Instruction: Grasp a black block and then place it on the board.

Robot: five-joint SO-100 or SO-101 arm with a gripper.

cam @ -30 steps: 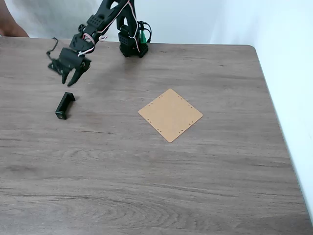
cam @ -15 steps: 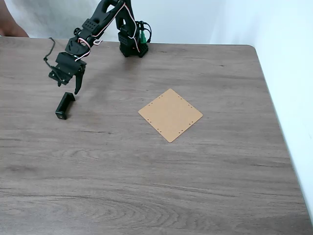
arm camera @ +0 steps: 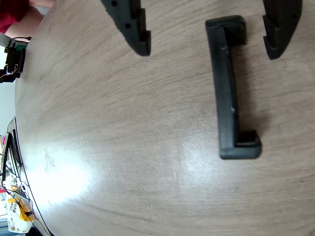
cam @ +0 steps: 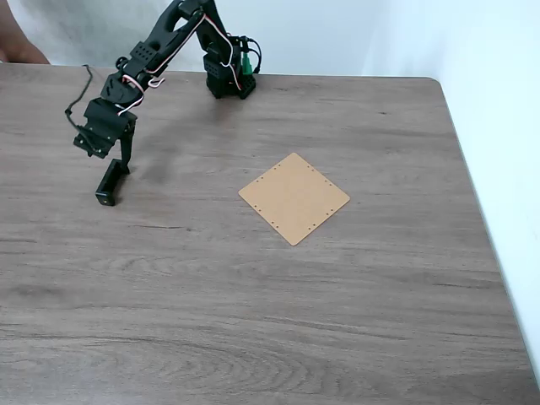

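The tool [arm camera: 209, 37] is hanging spread apart, probably to straddle one end of the small black bracket-like plastic block [arm camera: 229, 93] lying on the wood-grain bench [cam: 253, 321], well apart from the thin tan square board [cam: 294, 198].

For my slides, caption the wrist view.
Open gripper poised over one end of the black block lying on the wood-grain table.

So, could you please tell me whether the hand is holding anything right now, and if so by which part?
Nothing is held. The hand is open, its fingers straddling one raised end of the black block, which lies flat on the table.
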